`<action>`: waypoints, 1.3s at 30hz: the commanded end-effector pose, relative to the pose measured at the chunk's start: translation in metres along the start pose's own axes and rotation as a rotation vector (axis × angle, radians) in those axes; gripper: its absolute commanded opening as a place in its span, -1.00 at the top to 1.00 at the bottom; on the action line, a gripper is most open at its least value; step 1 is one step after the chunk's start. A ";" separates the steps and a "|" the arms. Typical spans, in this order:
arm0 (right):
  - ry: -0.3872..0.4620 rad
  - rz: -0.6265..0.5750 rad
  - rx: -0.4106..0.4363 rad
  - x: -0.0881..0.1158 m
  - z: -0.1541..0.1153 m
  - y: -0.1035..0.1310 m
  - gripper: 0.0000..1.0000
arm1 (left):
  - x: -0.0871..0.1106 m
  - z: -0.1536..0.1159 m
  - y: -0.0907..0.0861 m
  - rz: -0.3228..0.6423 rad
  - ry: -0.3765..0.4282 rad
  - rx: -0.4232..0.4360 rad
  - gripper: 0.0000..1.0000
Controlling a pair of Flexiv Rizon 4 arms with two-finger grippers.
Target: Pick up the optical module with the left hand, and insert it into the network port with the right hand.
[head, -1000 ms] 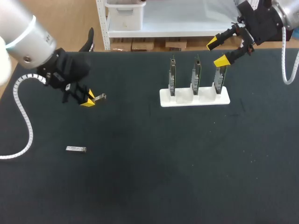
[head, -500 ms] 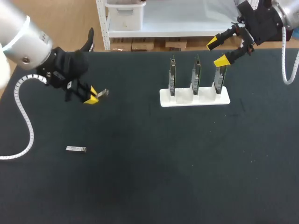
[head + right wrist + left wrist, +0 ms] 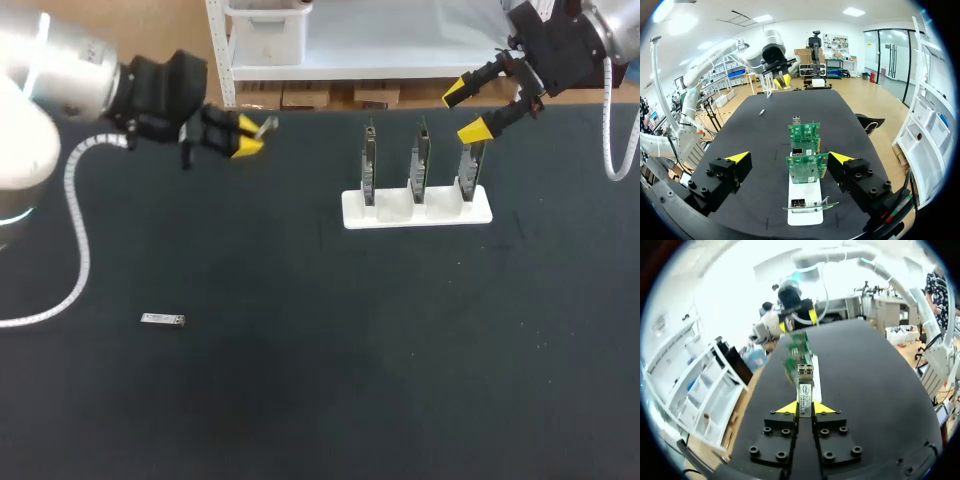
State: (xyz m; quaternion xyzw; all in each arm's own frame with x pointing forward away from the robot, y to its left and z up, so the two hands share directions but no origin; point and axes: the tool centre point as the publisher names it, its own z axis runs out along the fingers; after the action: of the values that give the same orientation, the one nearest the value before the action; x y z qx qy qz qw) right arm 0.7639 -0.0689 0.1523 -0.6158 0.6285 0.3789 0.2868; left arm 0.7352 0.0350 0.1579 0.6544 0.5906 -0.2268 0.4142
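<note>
My left gripper (image 3: 250, 134) hangs over the table's far left and is shut on a small silver optical module (image 3: 266, 125), which sticks out past the yellow tips toward the boards. In the left wrist view the module (image 3: 805, 388) lies pinched between the fingers of that gripper (image 3: 805, 408), with the green network cards (image 3: 798, 351) ahead. Three upright cards (image 3: 417, 160) stand in a white holder (image 3: 417, 207). Above the rightmost card my right gripper (image 3: 470, 110) stands open and holds nothing. In the right wrist view the nearest card (image 3: 806, 168) sits between the wide-spread fingers of the right gripper (image 3: 789, 158).
A second silver module (image 3: 162, 320) lies flat on the black table at the near left; in the right wrist view this module (image 3: 761, 112) lies far ahead. Black mat stretches between it and the white holder (image 3: 805, 196).
My left gripper has risen and swung to the right and toward the far edge with the module, turning to point at the cards. The right arm has stayed still.
</note>
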 end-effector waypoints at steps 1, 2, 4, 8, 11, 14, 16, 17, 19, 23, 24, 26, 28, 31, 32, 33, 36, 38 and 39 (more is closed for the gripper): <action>0.000 0.000 0.002 0.000 0.000 0.001 -1.00 | -0.008 0.020 0.018 0.009 -0.114 0.031 1.00; 0.000 0.000 0.002 0.000 0.000 0.001 -1.00 | -0.010 0.022 0.019 0.008 -0.119 0.037 1.00; 0.000 0.000 0.002 0.000 0.000 0.001 -1.00 | -0.010 0.025 0.018 0.008 -0.108 0.049 1.00; 0.000 0.000 0.002 0.000 0.000 0.001 -1.00 | -0.010 0.025 0.018 0.008 -0.108 0.049 1.00; 0.000 0.000 0.002 0.000 0.000 0.001 -1.00 | -0.010 0.025 0.018 0.008 -0.108 0.049 1.00; 0.000 0.000 0.002 0.000 0.000 0.001 -1.00 | -0.010 0.025 0.018 0.008 -0.108 0.049 1.00; 0.000 0.000 0.002 0.000 0.000 0.001 -1.00 | -0.010 0.024 0.017 0.008 -0.121 0.039 1.00; 0.000 0.000 0.002 0.000 0.000 0.001 -1.00 | -0.011 0.025 0.016 0.004 -0.124 0.032 1.00; 0.000 0.000 0.002 0.000 0.000 0.001 -1.00 | -0.018 0.029 0.018 0.006 -0.155 0.018 1.00; 0.000 0.000 0.002 0.000 0.000 0.001 -1.00 | -0.031 0.043 0.024 -0.017 -0.214 0.027 1.00; 0.000 0.000 0.002 0.000 0.000 0.001 -1.00 | -0.034 0.046 0.025 -0.012 -0.236 0.030 1.00; 0.000 0.000 0.002 0.000 0.000 0.001 -1.00 | -0.042 0.051 0.026 -0.013 -0.240 0.061 1.00; 0.000 0.000 0.002 0.000 0.000 0.001 -1.00 | -0.054 0.055 0.027 0.015 -0.258 0.079 1.00; 0.000 0.000 0.002 0.000 0.000 0.001 -1.00 | -0.065 0.061 0.029 0.026 -0.282 0.107 1.00; 0.000 0.000 0.002 0.000 0.000 0.001 -1.00 | -0.067 0.062 0.030 0.020 -0.295 0.108 1.00; 0.000 0.000 0.002 0.000 0.000 0.001 -1.00 | -0.068 0.063 0.031 0.012 -0.311 0.109 1.00; 0.000 0.000 0.002 0.000 0.000 0.001 -1.00 | -0.072 0.065 0.033 -0.007 -0.351 0.112 1.00; 0.000 0.000 0.002 0.000 0.000 0.001 -1.00 | -0.075 0.067 0.035 -0.012 -0.366 0.116 1.00; 0.000 0.000 0.002 0.000 0.000 0.001 -1.00 | -0.076 0.069 0.036 -0.015 -0.380 0.118 1.00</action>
State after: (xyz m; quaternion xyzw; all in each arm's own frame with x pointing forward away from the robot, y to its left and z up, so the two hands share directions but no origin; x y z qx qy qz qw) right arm 0.7640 -0.0689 0.1523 -0.6158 0.6285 0.3789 0.2868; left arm 0.7580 -0.0591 0.1935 0.6174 0.5015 -0.3729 0.4777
